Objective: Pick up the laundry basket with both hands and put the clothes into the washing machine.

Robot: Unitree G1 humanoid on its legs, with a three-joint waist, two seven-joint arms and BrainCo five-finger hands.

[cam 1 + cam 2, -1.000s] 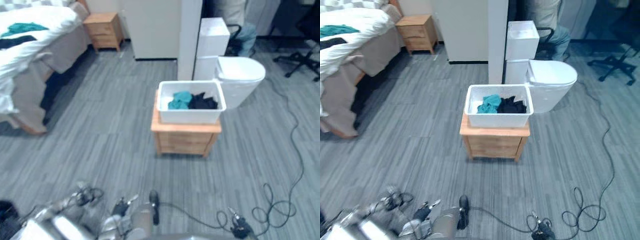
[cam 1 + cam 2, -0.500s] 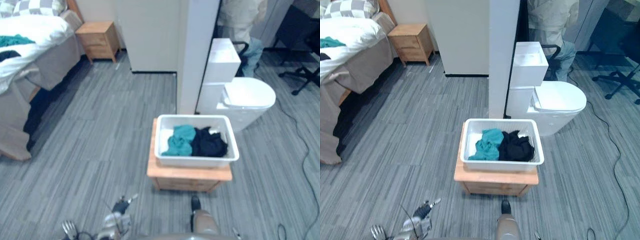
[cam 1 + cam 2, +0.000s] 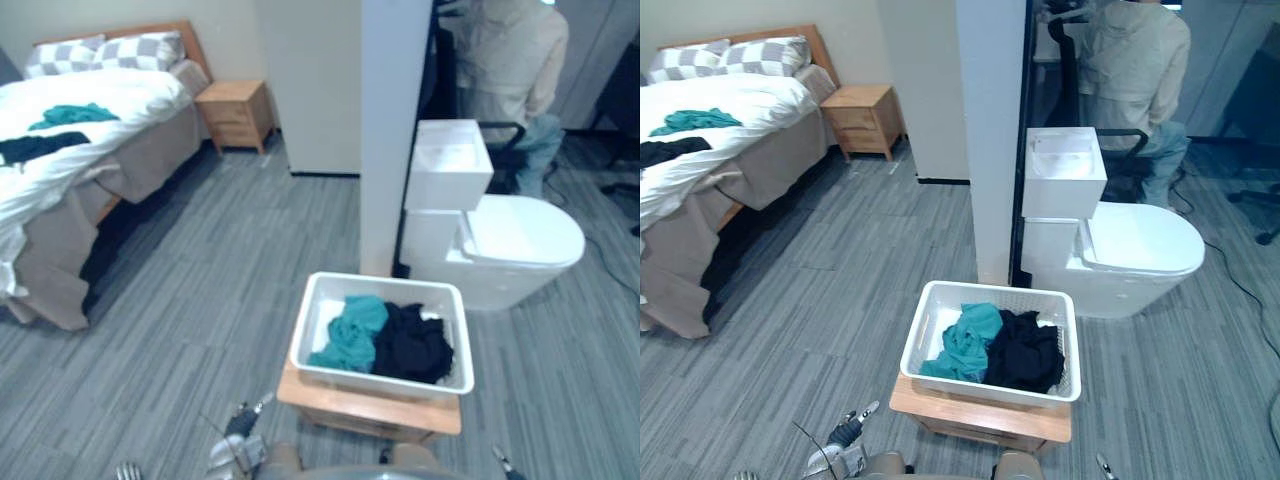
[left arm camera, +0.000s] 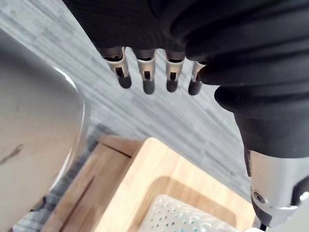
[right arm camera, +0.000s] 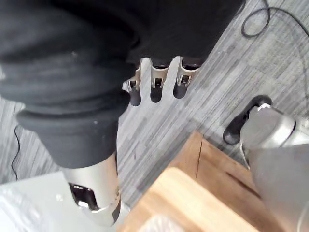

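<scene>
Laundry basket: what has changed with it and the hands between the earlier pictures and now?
Only the camera has moved: the robot has come closer, so the laundry basket shows nearer and lower. The basket itself stayed on the wooden stand, with the teal clothes and black clothes inside. The left hand and right hand have taken hold of nothing.

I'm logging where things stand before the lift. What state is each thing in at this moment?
laundry basket: resting on the wooden stand, held by neither hand.
teal garment: crumpled in the basket, left side.
black garment: crumpled in the basket, right beside the teal one.
left hand: open, empty.
right hand: open, empty.
toilet: lid shut.
</scene>
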